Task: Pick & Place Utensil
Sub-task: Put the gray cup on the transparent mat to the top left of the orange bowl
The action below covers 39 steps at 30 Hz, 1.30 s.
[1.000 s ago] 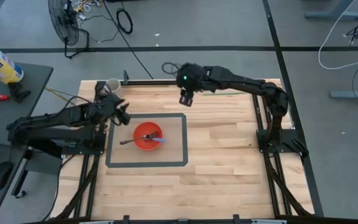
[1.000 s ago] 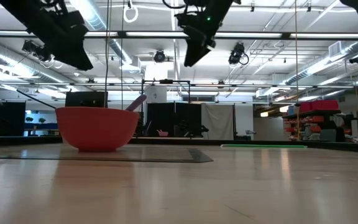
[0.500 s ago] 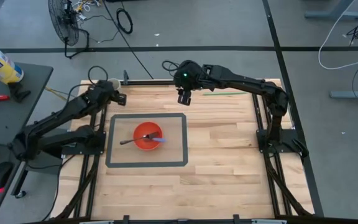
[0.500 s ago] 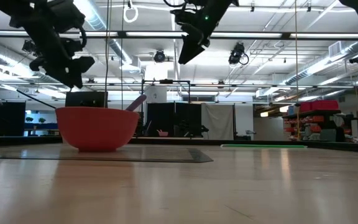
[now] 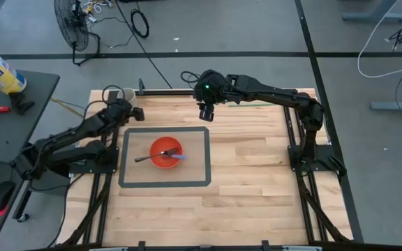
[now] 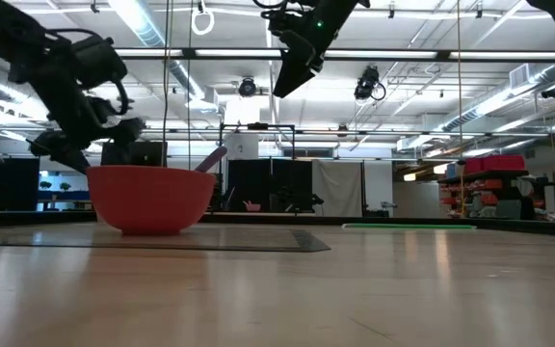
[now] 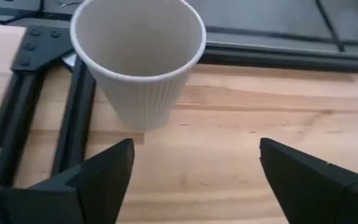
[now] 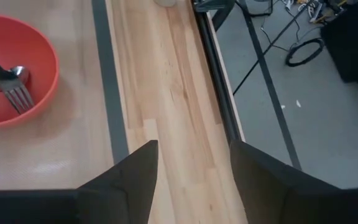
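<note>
Table (image 5: pixel 250 181), taped square with red bowl (image 5: pixel 165 153) inside. Fork (image 5: pixel 147 156) and spoon (image 5: pixel 175 155) both lie in the bowl; fork handle sticks out over the rim toward the left arm's side, long axis roughly across the table.

Left gripper (image 5: pixel 128 111) sits at the far left corner, fingers spread wide, empty, just before the paper cup (image 7: pixel 138 59); bowl lies nearer the table middle from it.

Right gripper (image 5: pixel 206 111) hovers high near the far edge, open, empty. Left arm judged nearer the fork handle

In the low view, the round red plastic bowl (image 6: pixel 149 198) hides all but the two utensil handles. The right wrist view cuts off a white rounded object (image 8: pixel 165 2) at its edge.
</note>
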Tool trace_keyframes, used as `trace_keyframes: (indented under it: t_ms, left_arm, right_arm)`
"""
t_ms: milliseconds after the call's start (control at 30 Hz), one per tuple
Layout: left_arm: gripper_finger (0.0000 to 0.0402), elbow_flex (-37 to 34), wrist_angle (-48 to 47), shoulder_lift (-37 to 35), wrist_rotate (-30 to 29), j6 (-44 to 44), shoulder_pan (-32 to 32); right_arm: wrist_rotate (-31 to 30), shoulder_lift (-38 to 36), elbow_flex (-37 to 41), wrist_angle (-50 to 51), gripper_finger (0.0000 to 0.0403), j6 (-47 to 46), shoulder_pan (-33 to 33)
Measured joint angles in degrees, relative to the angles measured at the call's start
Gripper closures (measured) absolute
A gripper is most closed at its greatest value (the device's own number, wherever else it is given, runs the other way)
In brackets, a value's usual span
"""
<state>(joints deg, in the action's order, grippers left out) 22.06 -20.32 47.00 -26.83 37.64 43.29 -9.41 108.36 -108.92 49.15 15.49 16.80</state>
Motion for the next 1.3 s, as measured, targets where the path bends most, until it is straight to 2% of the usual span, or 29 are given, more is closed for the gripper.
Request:
trace_keyframes:
  t_ms: [100,233,367,467,667,833,1067,1300]
  left_arm:
    - [0.0037,-3.52,7.00,0.62,-0.27,0.76,0.00]
    - [0.0035,-6.69,14.83,3.44,-3.73,1.53,0.00]
    - [0.0035,-6.81,14.77,7.73,-6.72,5.37,-0.48]
    - [0.0035,-6.54,16.12,10.24,-9.50,4.87,-0.83]
    - [0.0035,-6.20,16.38,11.12,-10.91,4.03,-0.83]
    - [0.0035,-6.20,16.68,11.12,-9.02,-2.50,-0.70]
    - [0.0033,-6.20,17.49,11.12,-9.82,0.58,-0.70]
    - [0.0006,-6.20,17.58,11.23,-9.14,3.74,0.66]
  right_arm:
    - [0.02,0.00,0.00,-0.02,0.0200,0.28,0.00]
    - [0.02,0.00,0.00,-0.53,0.0200,1.90,0.00]
    - [0.02,0.00,0.00,-1.34,0.0200,2.09,0.00]
    - [0.02,0.00,0.00,-2.06,0.0200,2.88,0.00]
    - [0.29,0.00,0.00,-3.02,0.0200,3.58,0.00]
    - [3.28,0.00,0.00,-3.02,0.0200,4.43,0.00]
    - [5.01,0.00,0.00,-2.97,0.0200,4.52,-0.02]
    - [4.98,0.00,0.00,-2.99,0.0200,4.55,-0.02]
